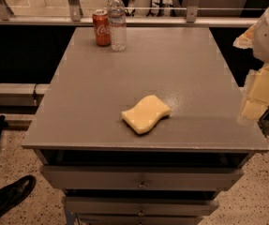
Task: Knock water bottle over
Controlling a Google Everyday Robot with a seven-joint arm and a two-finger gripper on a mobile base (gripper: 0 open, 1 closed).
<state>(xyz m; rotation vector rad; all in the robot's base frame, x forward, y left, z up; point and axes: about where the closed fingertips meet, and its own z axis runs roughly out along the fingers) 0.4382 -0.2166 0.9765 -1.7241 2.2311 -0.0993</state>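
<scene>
- A black shoe [5, 196] rests on the floor, far to the gripper's left and well below it, near the drawers [141, 177]. We take it for a bystander's, with no part in the job.
- The red can [101, 28] stands upright at the back of the table [78, 102], far across from the gripper and to its left. It is just beside the bottle, and we cannot tell whether the two touch. We judge it is there as a decoy, so any push should spare it.
- The water bottle [117, 22] stands upright with its cap on top, on the gripper's side of the can and well apart from the gripper. It has not been knocked over. It is tall and narrow, so we expect a nudge high on its body to tip it easily.
- A yellow sponge [145, 114] lies flat near the front of the table, to the gripper's left and closer to it than the bottle is. It seems to sit off the straight path to the bottle, so we doubt it will get in the way.
- The gripper [253, 108] hangs just off the table's right edge, touching nothing. We cannot tell whether it is open or closed. We judge it is waiting clear of the tabletop so the arm can reach across, and the approach has yet to begin.
</scene>
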